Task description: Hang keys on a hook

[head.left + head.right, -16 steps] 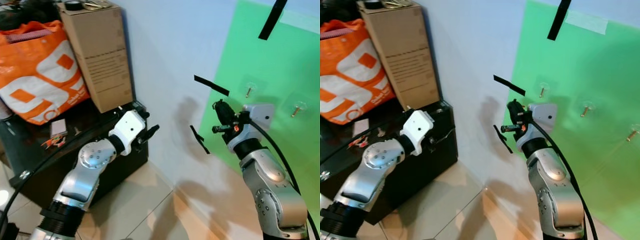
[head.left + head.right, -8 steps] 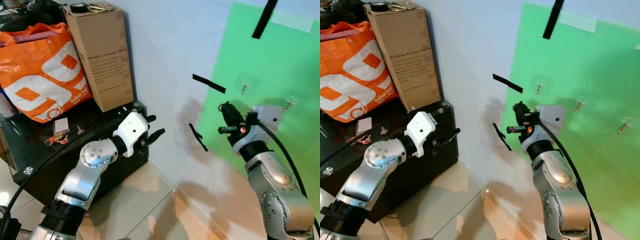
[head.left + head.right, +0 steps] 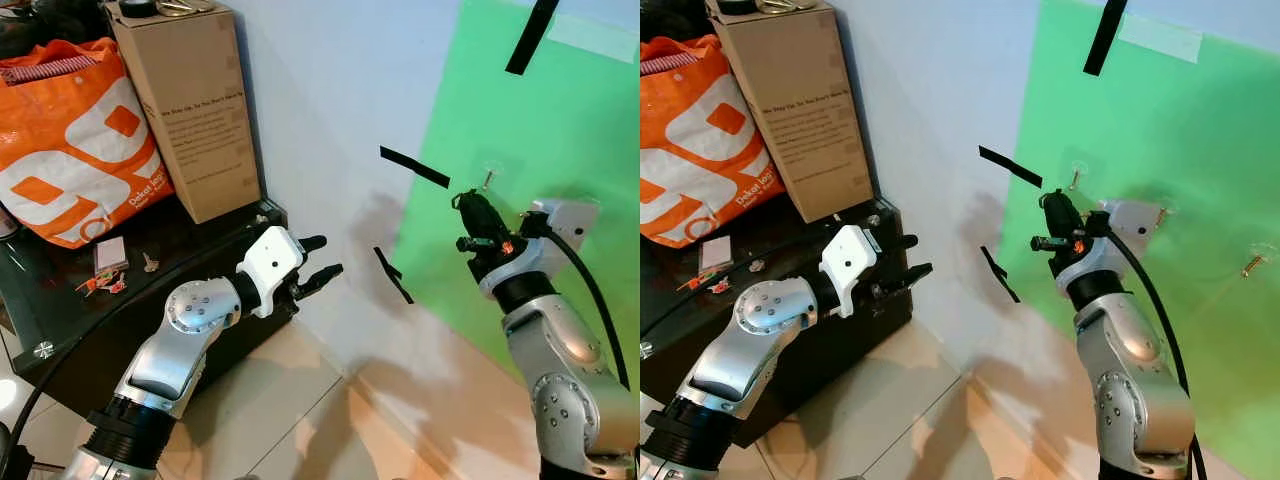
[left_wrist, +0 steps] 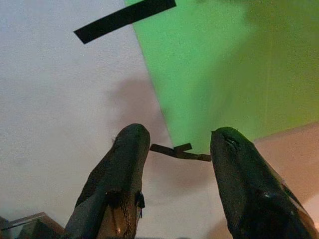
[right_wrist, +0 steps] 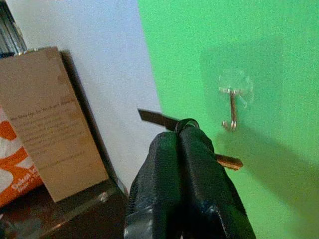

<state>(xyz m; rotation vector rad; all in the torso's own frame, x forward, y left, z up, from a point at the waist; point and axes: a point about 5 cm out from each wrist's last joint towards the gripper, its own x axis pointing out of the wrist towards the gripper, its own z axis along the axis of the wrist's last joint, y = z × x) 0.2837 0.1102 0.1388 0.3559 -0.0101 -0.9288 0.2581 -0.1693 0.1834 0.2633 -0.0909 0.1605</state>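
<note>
My right gripper point(image 3: 472, 218) is raised in front of the green sheet point(image 3: 560, 130) on the wall, just below and left of a small metal hook point(image 3: 487, 180). It is shut on a set of keys point(image 5: 229, 162): the ring pokes out above the fingertips and a brass key blade sticks out sideways. In the right wrist view the hook point(image 5: 232, 107) hangs from a clear sticky pad, a short way beyond the fingertips point(image 5: 194, 149). Two more hooks point(image 3: 1252, 265) sit farther right. My left gripper point(image 3: 322, 258) is open and holds nothing, stretched toward the white wall.
A black low table point(image 3: 60, 330) on the left carries a cardboard box point(image 3: 190, 110), an orange bag point(image 3: 70, 140) and small loose items including a key point(image 3: 150, 263). Black tape strips point(image 3: 415, 168) hold the sheet's edges. Tiled floor point(image 3: 290, 410) lies below.
My right gripper has moved right with the keys, closer to the hook. The left arm has reached a bit farther toward the wall. The camera shifted slightly.
</note>
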